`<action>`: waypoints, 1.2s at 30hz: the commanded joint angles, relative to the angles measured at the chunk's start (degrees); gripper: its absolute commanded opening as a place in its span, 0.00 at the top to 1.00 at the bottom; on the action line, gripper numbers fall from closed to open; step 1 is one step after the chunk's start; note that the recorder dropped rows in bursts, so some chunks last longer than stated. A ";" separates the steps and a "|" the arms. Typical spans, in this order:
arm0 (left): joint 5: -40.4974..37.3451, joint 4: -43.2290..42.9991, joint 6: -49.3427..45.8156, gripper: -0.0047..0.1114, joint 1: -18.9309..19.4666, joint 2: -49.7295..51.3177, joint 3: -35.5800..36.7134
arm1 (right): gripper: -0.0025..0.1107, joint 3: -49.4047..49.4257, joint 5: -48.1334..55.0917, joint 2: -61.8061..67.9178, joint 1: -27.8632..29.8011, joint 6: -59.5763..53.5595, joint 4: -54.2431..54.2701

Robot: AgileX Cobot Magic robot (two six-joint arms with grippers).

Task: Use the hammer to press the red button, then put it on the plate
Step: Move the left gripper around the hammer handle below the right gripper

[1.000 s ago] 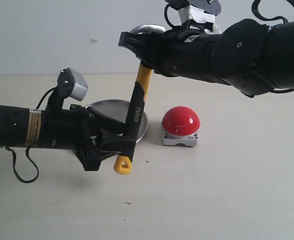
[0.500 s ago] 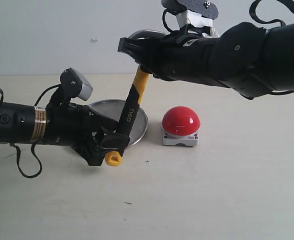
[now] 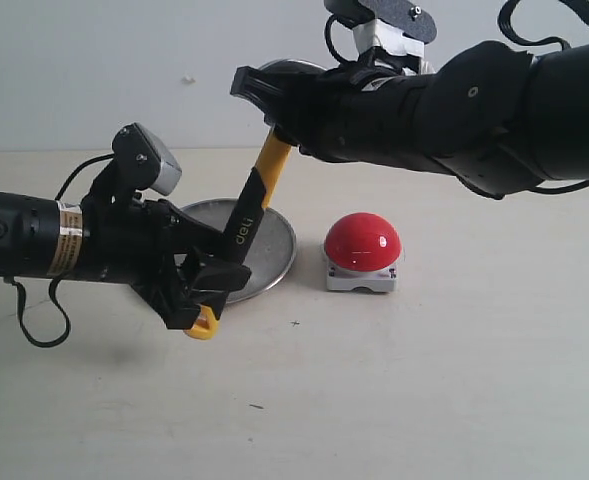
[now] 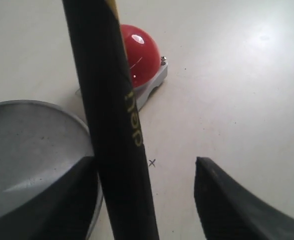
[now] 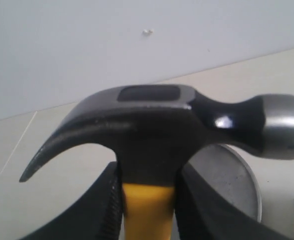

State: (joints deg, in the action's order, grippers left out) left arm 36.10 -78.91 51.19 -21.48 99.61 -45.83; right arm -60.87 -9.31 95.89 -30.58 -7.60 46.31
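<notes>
The small claw hammer with dark steel head and yellow-and-black handle [image 3: 244, 222] hangs tilted in the air by the round silver metal plate [image 3: 279, 255]. The right fingers [image 5: 109, 210] pinch it tight just under the head. The left fingers [image 4: 226, 205] sit apart around the black grip, with only one touching. It looks stiff and top-heavy, so the grip seems the best place to hold.

Left arm [image 3: 34, 250], left of red button [image 3: 362, 242]: black cylinder, tan label band [image 3: 67, 250] with dark print. Grey-white camera box [image 3: 149, 165] on black bracket atop arm; thin black cable [image 3: 34, 343] looping beneath. Left gripper [image 3: 202, 292]: black angular fingers.

Right arm [image 3: 494, 100], above red button: bulky matte black shell, small round screw [image 3: 472, 91]. White-and-black camera mount [image 3: 389, 28] on top, black cables [image 3: 522, 25] beside it. Right gripper [image 3: 274, 105]: black fingers [image 5: 112, 210], ribbed inner faces.
</notes>
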 commanded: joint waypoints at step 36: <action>2.61 -3.31 6.31 0.47 -0.24 3.71 -0.29 | 0.98 -0.68 2.19 -2.40 -0.10 0.26 -0.21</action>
State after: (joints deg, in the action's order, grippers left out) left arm 36.57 -80.67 55.57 -21.48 103.38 -45.83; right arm -60.87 -5.49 94.65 -30.58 -6.85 46.58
